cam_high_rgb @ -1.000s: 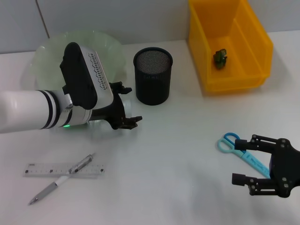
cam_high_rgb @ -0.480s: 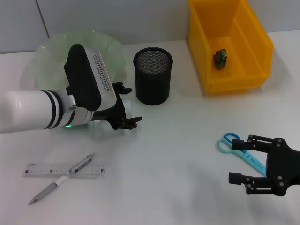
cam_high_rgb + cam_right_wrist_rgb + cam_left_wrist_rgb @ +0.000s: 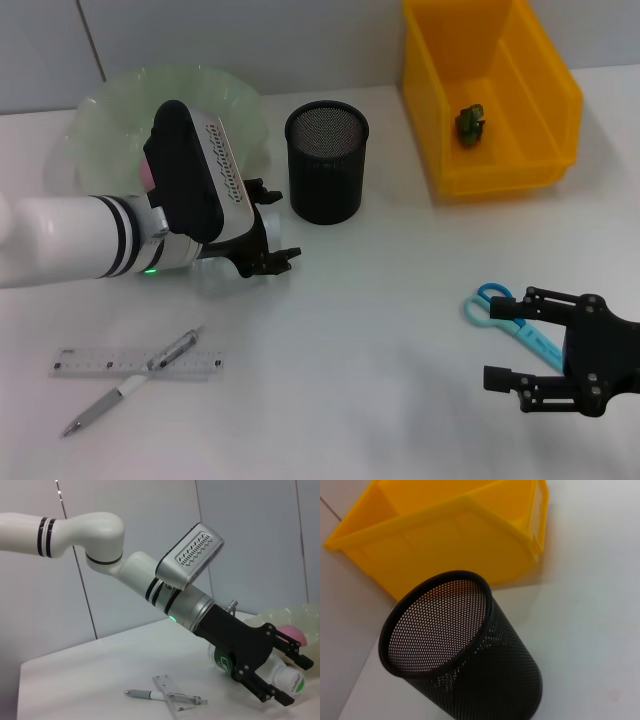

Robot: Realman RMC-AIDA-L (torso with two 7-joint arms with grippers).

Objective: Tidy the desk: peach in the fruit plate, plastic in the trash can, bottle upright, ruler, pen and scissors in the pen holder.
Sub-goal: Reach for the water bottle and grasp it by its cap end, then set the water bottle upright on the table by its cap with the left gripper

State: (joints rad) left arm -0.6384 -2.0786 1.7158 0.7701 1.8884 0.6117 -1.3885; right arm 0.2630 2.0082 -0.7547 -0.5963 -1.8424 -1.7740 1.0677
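Left gripper (image 3: 268, 228) sits low on the desk (image 3: 380, 330), jaws spread around the lying bottle (image 3: 280, 676), just beside the fruit plate (image 3: 100, 110) holding the peach (image 3: 295, 632). Right gripper (image 3: 512, 340) open, hovering by the scissors (image 3: 505, 312). Ruler (image 3: 100, 362) and pen (image 3: 130, 382) lie crossed near the front-left.

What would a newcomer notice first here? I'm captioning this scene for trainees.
The left pincer straddles a lying bottle in front of the green plate, which holds a peach. Next, the yellow bin at the back right beside the black mesh holder. The right pincer, open, hovers by blue scissors.
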